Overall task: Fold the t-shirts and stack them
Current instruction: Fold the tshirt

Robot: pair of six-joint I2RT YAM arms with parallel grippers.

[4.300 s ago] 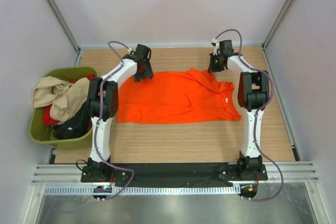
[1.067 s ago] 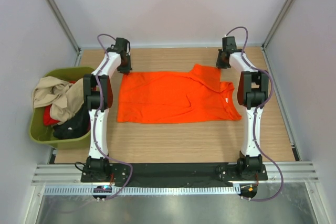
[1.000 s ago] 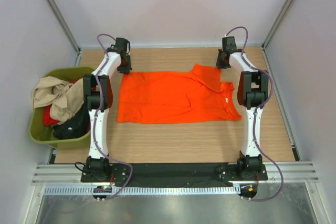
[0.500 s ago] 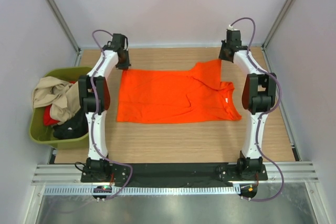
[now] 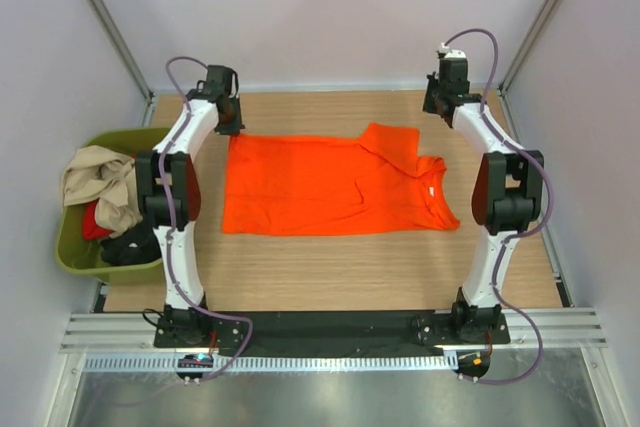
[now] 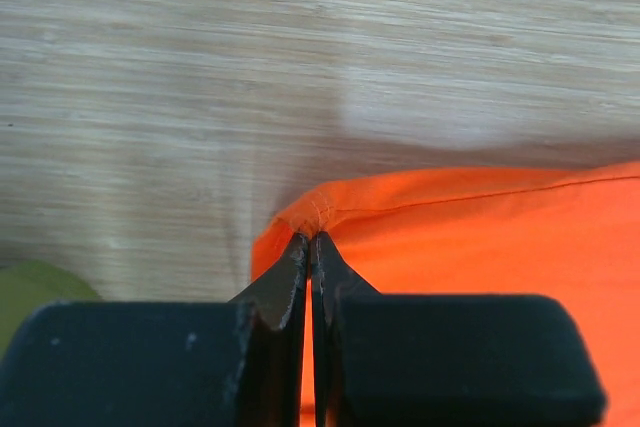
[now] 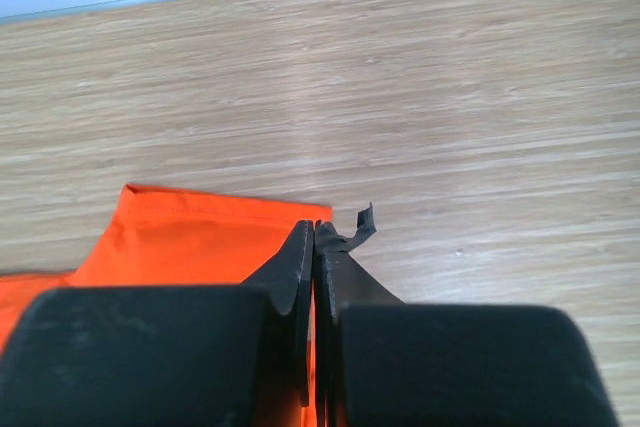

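Across the desk (image 5: 330,267) the orange t-shirt (image 5: 320,187) lies flat at centre, other t-shirts (image 5: 100,187) heaped in the tub (image 5: 78,259) at 9 o'clock; the left gripper (image 6: 311,239) pinches its 11 o'clock corner so thinly that it may slip mid-fold, and the right gripper is empty above the 1 o'clock corner.

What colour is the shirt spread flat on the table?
Bright orange, plain with no pattern. The shirt shows best in the top external view.
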